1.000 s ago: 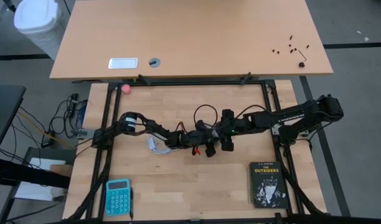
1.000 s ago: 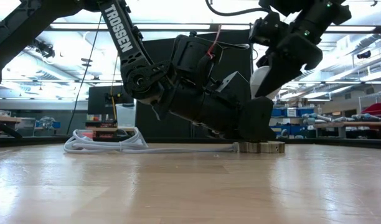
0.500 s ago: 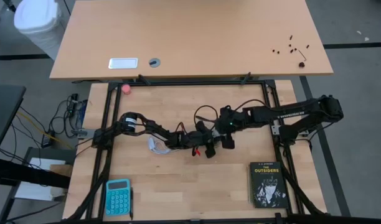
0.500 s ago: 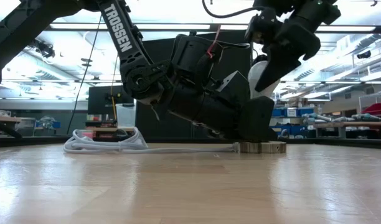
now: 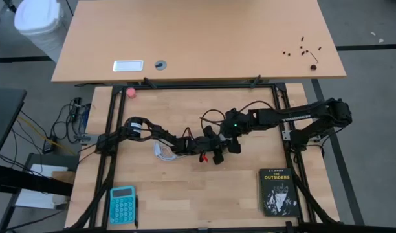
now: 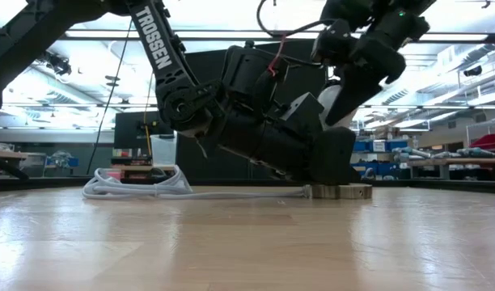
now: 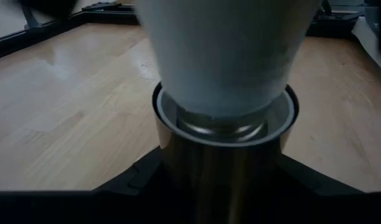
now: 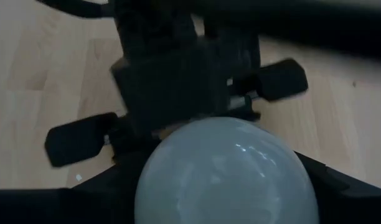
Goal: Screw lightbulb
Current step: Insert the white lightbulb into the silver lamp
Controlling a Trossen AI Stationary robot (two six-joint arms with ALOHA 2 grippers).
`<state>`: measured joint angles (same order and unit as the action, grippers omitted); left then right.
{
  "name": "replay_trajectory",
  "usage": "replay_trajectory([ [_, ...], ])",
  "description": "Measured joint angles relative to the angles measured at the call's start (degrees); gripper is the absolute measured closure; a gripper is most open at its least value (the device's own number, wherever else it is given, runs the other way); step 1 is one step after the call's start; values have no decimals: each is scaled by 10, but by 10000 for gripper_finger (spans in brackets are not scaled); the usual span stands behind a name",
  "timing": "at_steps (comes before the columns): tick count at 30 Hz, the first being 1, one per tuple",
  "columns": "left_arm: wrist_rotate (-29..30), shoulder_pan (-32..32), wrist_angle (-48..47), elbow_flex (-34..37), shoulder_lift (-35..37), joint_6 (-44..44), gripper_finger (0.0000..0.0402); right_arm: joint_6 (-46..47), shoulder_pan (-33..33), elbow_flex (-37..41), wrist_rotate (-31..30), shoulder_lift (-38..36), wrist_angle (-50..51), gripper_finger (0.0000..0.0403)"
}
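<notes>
Lightbulb (image 8: 225,171) between right gripper (image 8: 221,186) fingers — over socket (image 7: 225,140).

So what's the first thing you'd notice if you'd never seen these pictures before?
The two dark arms meeting in the middle of the light wooden table. The right gripper clasps a white frosted lightbulb, whose narrow end sits in a round metal socket gripped by the left gripper. After that, a turquoise calculator and a black paperback book near the table's front corners.
</notes>
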<state>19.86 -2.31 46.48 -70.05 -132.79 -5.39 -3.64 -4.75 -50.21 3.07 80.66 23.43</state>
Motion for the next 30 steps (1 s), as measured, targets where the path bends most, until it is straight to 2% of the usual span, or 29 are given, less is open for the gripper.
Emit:
replay_trajectory([
  [8,-4,0,1,0,0,7,200,-18,0,-59,0,44,65,131],
  [16,-5,0,1,0,0,5,200,-9,1,-64,-3,52,71,133],
  [21,-5,0,2,0,0,4,200,64,2,-65,-9,55,70,135],
  [30,-5,0,2,0,0,-8,200,226,18,-64,-77,55,80,136],
])
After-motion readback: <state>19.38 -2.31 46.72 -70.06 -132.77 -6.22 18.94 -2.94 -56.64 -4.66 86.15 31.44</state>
